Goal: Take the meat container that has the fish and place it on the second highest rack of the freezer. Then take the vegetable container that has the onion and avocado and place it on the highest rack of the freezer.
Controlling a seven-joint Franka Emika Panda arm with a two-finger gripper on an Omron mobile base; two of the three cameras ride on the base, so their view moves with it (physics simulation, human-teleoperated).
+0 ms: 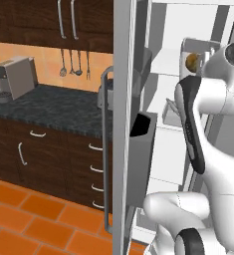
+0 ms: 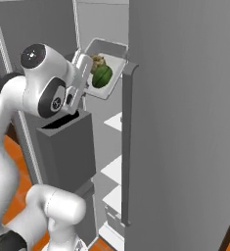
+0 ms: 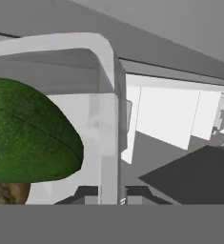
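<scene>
My gripper [image 2: 85, 74] is shut on the near rim of the white vegetable container [image 2: 110, 55], which hangs tilted and high up in the open freezer [image 2: 106, 29]. The dark green avocado [image 2: 102, 77] and the tan onion [image 2: 97, 61] lie in it. In the hand view the avocado [image 3: 27, 133] bulges at the left above a sliver of the onion [image 3: 3, 194], and the container wall [image 3: 104, 124] runs down between my fingertips [image 3: 87, 196]. From the left base view the container [image 1: 202, 43] and onion [image 1: 192, 61] peek out above my arm. White shelves [image 1: 163, 63] lie beside and below. The fish is hidden.
A dark door bin [image 1: 141, 149] hangs on the open freezer door with its long grey handle [image 1: 105, 149]. The other grey door [image 2: 185, 122] stands close at the right. A dark counter [image 1: 54, 102] with a coffee machine [image 1: 16, 74] and wood cabinets lies left, above orange floor tiles.
</scene>
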